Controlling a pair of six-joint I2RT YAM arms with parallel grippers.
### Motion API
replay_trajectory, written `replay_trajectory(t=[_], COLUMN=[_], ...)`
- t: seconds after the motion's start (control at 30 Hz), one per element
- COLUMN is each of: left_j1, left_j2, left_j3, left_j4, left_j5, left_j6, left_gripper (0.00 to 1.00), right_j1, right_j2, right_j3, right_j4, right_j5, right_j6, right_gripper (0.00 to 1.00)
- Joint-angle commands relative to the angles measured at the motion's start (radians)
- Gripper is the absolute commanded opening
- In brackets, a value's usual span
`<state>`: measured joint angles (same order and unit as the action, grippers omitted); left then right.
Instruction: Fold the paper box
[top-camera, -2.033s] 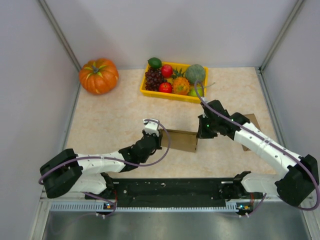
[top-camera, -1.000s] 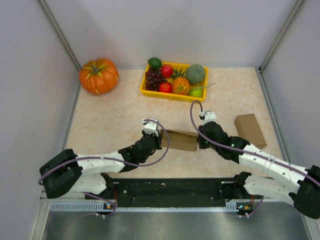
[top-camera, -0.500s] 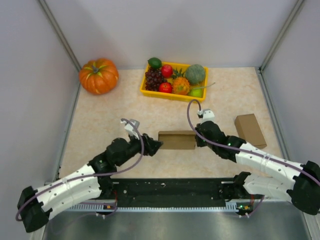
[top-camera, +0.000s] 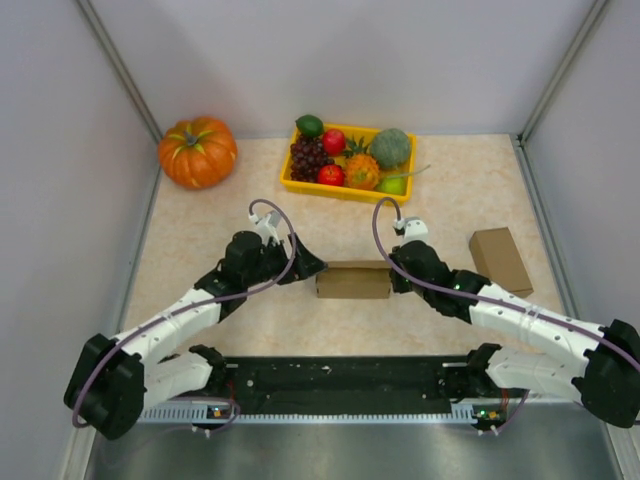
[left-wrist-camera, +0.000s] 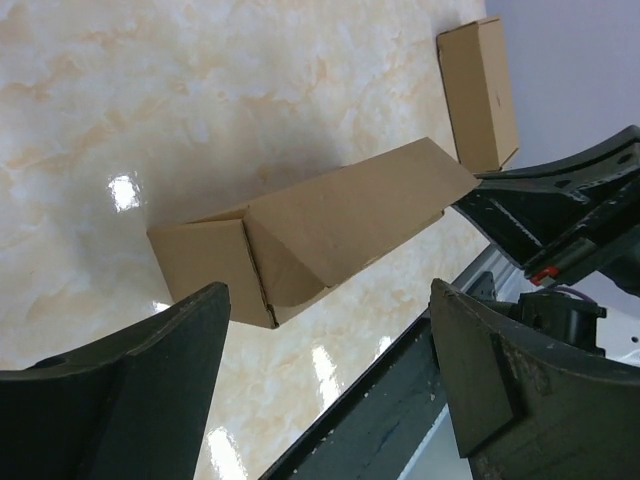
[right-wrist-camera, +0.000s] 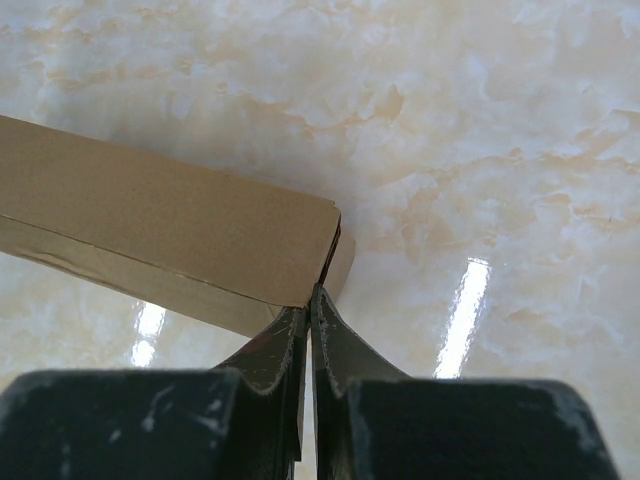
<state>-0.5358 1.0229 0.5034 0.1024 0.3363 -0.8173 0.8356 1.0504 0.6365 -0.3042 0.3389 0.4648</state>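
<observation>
Paper box (top-camera: 352, 280) lies flat on the table (top-camera: 220, 230), on the near side of the yellow fruit tray (top-camera: 340, 190) and roughly in line with the tray's middle, its long side running parallel to the tray's front rim. In my left wrist view its left end stands open, with a flap creased inward.

My left gripper (top-camera: 305, 268) sits at that end, off the tray's near-left corner. Its jaws are spread wide and nothing is between them. The box is just ahead of the fingers (left-wrist-camera: 150, 370) and clear of both.

My right gripper (top-camera: 395, 272) is at the box's other end, below the tray's right half. Its jaws are pressed together and the tips touch the corner of the end flap. I cannot tell whether any cardboard is pinched between them.

A second, closed box (top-camera: 500, 260) rests nearer than the tray and to its right, well apart from the first. A pumpkin (top-camera: 197, 151) sits to the tray's left.
</observation>
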Motion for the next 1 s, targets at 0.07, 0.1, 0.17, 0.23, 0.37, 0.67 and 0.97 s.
replay_trajectory(t=[0.07, 0.1, 0.17, 0.23, 0.37, 0.67, 0.97], left_j1=[0.008, 0.01, 0.017, 0.017, 0.019, 0.048, 0.059], left_j2=[0.143, 0.17, 0.189, 0.209, 0.226, 0.08, 0.279], left_j3=[0.053, 0.043, -0.004, -0.035, -0.052, 0.033, 0.098], left_j4=[0.094, 0.114, 0.222, 0.325, 0.347, 0.085, 0.117], left_j5=[0.109, 0.096, 0.093, 0.142, 0.153, 0.003, 0.156], left_j6=[-0.005, -0.009, -0.035, -0.048, -0.03, -0.005, 0.012], left_gripper=[0.81, 0.81, 0.78, 0.74, 0.62, 0.98, 0.75], right_j1=[0.008, 0.007, 0.007, 0.008, 0.008, 0.008, 0.007], right_j2=[0.02, 0.02, 0.025, 0.028, 0.026, 0.031, 0.037], right_j3=[0.028, 0.026, 0.026, 0.026, 0.026, 0.035, 0.038], right_j4=[-0.052, -0.052, -0.052, -0.053, -0.055, -0.061, -0.067], right_j5=[-0.043, -0.046, -0.054, -0.057, -0.077, -0.081, -0.081], right_j6=[0.011, 0.011, 0.015, 0.015, 0.017, 0.014, 0.017], right_gripper=[0.0, 0.0, 0.0, 0.0, 0.0, 0.0, 0.0])
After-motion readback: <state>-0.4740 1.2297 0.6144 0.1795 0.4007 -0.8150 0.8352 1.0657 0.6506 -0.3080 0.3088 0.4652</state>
